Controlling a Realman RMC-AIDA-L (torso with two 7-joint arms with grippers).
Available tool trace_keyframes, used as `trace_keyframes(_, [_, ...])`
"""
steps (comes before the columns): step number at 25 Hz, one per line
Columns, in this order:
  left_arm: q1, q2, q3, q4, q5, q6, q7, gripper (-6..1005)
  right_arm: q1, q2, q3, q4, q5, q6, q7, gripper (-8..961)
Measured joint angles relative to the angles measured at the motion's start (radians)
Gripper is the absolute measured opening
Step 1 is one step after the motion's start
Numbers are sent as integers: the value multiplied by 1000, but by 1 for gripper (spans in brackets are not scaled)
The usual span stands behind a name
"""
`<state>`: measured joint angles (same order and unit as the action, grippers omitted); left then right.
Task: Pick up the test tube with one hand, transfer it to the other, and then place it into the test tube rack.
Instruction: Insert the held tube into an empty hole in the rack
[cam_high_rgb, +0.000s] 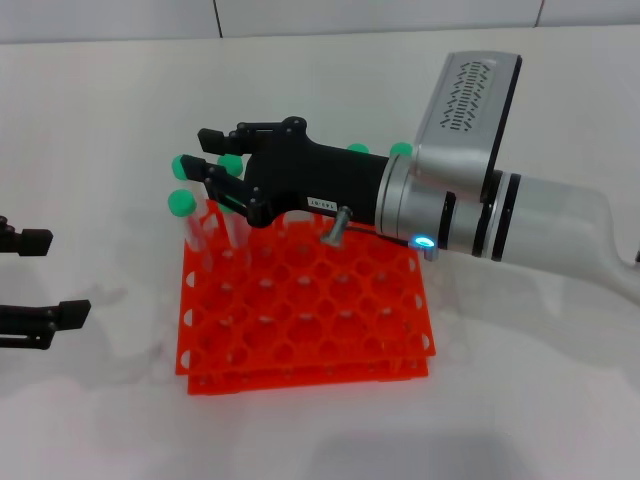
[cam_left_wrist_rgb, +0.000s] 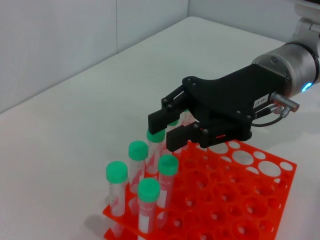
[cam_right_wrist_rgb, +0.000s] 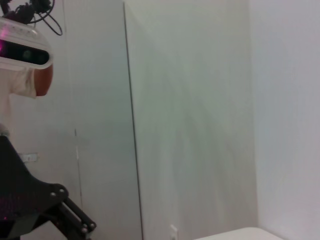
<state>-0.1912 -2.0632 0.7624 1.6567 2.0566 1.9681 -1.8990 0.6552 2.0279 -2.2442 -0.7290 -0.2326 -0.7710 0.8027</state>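
The orange test tube rack (cam_high_rgb: 330, 320) sits on the white table and also shows in the left wrist view (cam_left_wrist_rgb: 250, 200). My right gripper (cam_high_rgb: 212, 160), the one with the white label, reaches over the rack's far left corner. Its fingers (cam_left_wrist_rgb: 161, 121) are above the green cap of a test tube (cam_left_wrist_rgb: 156, 136) that stands upright in a rack hole (cam_high_rgb: 233, 165). Several other green-capped tubes (cam_left_wrist_rgb: 138, 150) stand in holes next to it. My left gripper (cam_high_rgb: 40, 280) is open and empty at the left edge, off the rack.
Two more green caps (cam_high_rgb: 357, 150) show behind the right arm at the rack's far side. The right arm's silver wrist (cam_high_rgb: 450, 205) hangs over the rack's back right. The right wrist view shows a wall, part of the robot, a person's arm and a corner of the table.
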Motion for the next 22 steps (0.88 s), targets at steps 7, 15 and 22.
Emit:
trace_keyframes(7, [-1,0,3,0,1,0,0,888,6,0,-14,2,21,-2,-8,309])
trace_keyframes(15, [5,2,7,0,2,0,10,888,-11,-2,1,-12,23,-86,2,445])
trace_keyframes(22, [21,-2,-43,-22,-7,-3,59,888,-52,-33,121,-48,-114,-157,110,533])
